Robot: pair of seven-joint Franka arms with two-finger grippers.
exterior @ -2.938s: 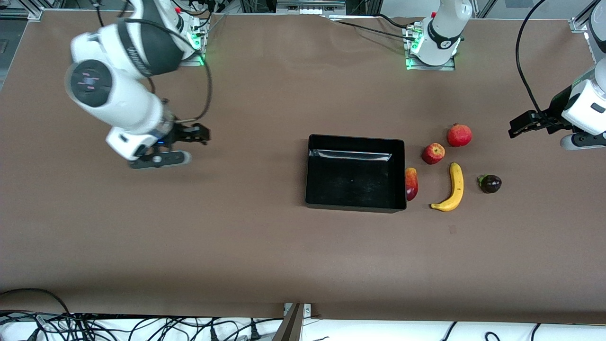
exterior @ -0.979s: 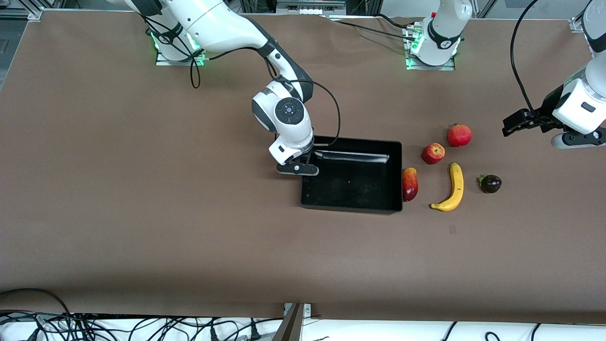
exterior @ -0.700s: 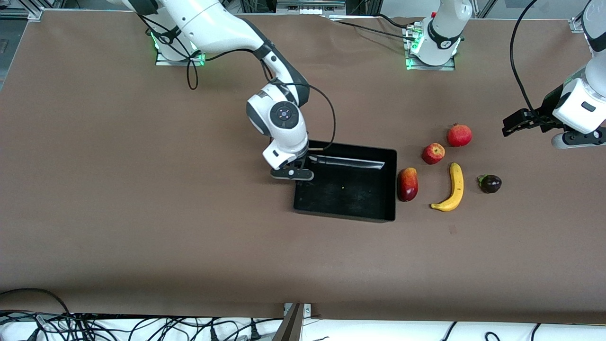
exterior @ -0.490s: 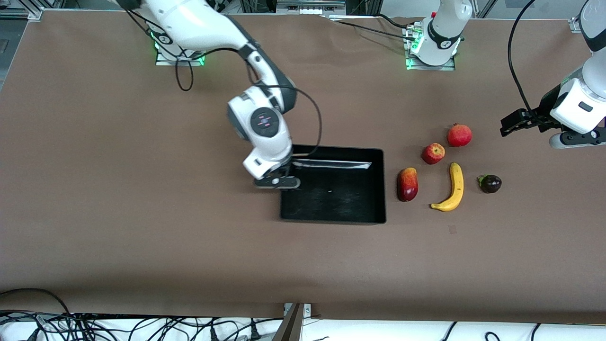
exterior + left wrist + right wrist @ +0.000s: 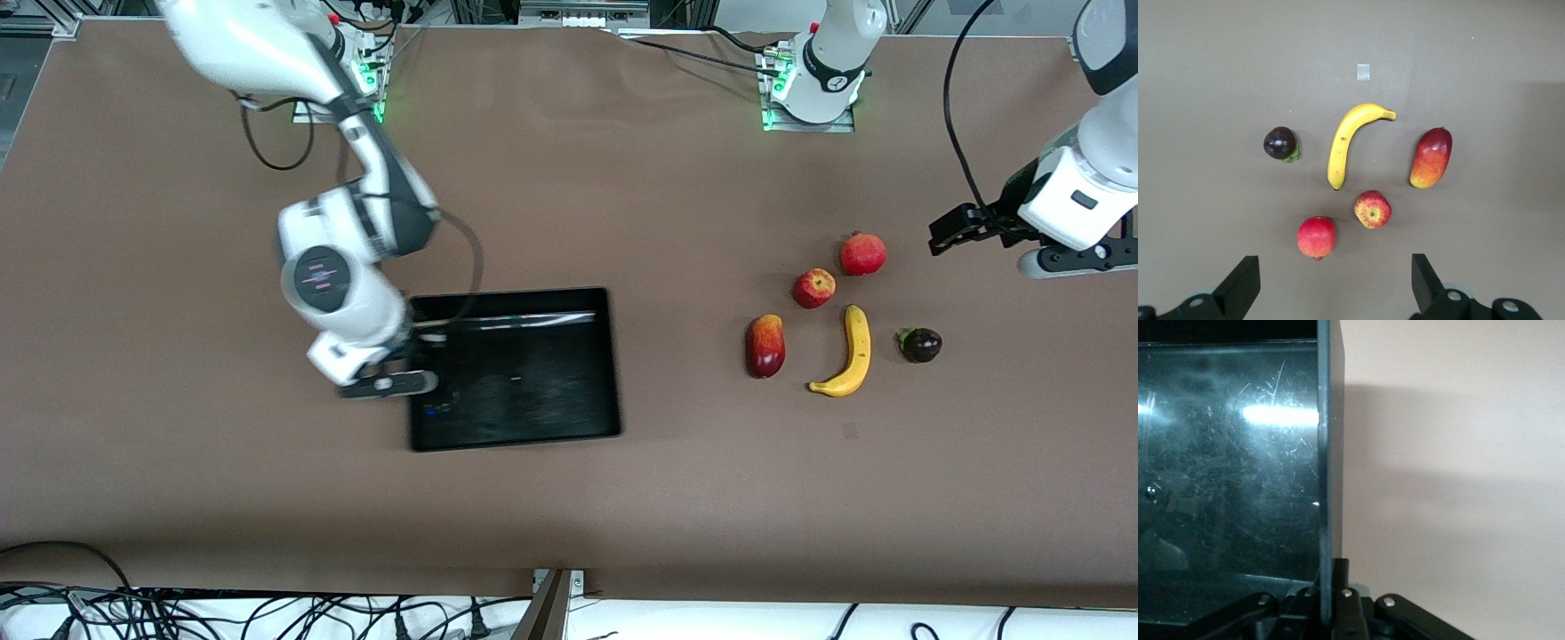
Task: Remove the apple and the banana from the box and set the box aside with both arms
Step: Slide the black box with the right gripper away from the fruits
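Note:
My right gripper [image 5: 402, 380] is shut on the wall of the black box [image 5: 533, 391] at the right arm's end; the right wrist view shows that thin wall [image 5: 1328, 453] pinched in my right gripper [image 5: 1331, 587]. The fruits lie apart from the box, toward the left arm's end: pomegranate [image 5: 862, 254], apple [image 5: 813, 288], mango [image 5: 765, 346], banana [image 5: 849, 354] and purple fruit [image 5: 921, 345]. My left gripper [image 5: 1071, 260] hangs open and holds nothing above the table beside the pomegranate [image 5: 1317, 237]. The left wrist view also shows the apple [image 5: 1372, 209], banana [image 5: 1345, 140], mango [image 5: 1431, 159] and purple fruit [image 5: 1280, 143].
A small pale tape mark [image 5: 850, 431] sits on the brown table, nearer to the front camera than the banana. Both arm bases [image 5: 809, 98] stand along the table's edge farthest from the front camera. Cables [image 5: 267, 613] hang below the edge closest to it.
My right arm has dragged the box away from the mango, toward the right arm's end and nearer to the front camera. My left gripper has drifted slightly, still open.

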